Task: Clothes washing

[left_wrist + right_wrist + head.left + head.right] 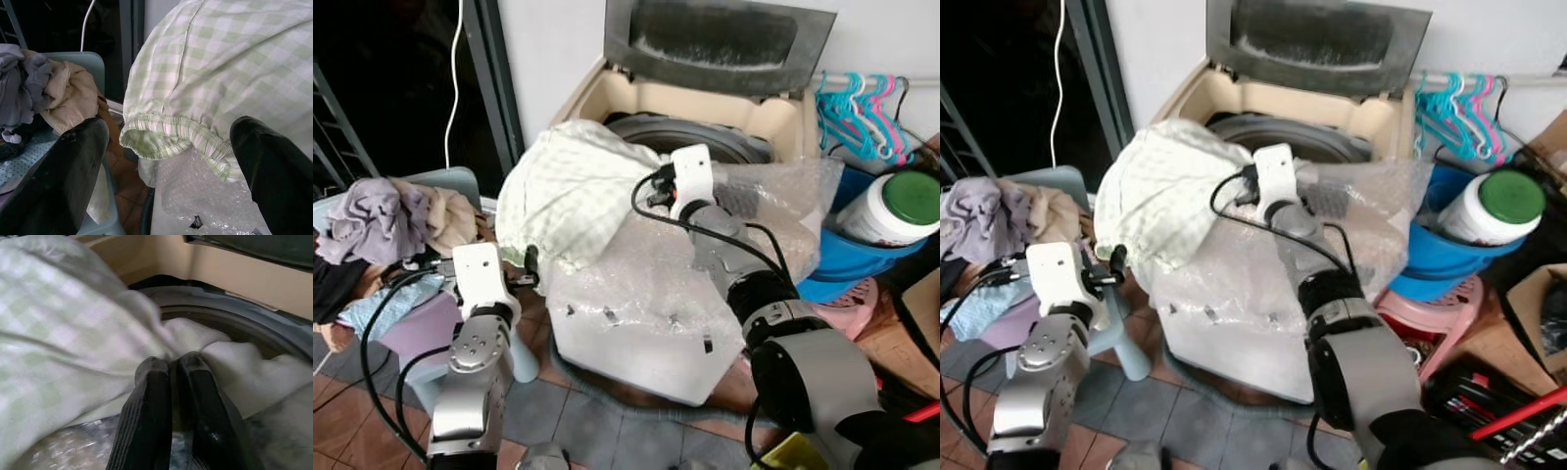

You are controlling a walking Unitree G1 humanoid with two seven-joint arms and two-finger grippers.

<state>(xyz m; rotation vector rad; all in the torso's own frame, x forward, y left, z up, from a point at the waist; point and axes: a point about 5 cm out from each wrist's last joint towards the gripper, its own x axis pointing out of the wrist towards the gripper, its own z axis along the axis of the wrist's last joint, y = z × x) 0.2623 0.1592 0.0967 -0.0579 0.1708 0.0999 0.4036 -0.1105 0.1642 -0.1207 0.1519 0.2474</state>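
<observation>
Checked garment [570,186] (1) pinched by right gripper [172,363] over washing machine [705,108].

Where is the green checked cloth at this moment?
The pale green checked cloth hangs over the front left rim of the open beige top-loading washing machine; the right claw pinches its edge by the drum opening.

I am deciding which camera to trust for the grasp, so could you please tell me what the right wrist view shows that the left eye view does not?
Right wrist view: the right gripper has its fingertips pressed together, pinching the green checked garment at the washing machine's drum rim.

Left eye view: the open lid, the clothes pile on the chair, the hangers, the white jar and the left gripper by the garment's hanging edge.

Both: the garment draped over the machine's bubble-wrapped front.
</observation>
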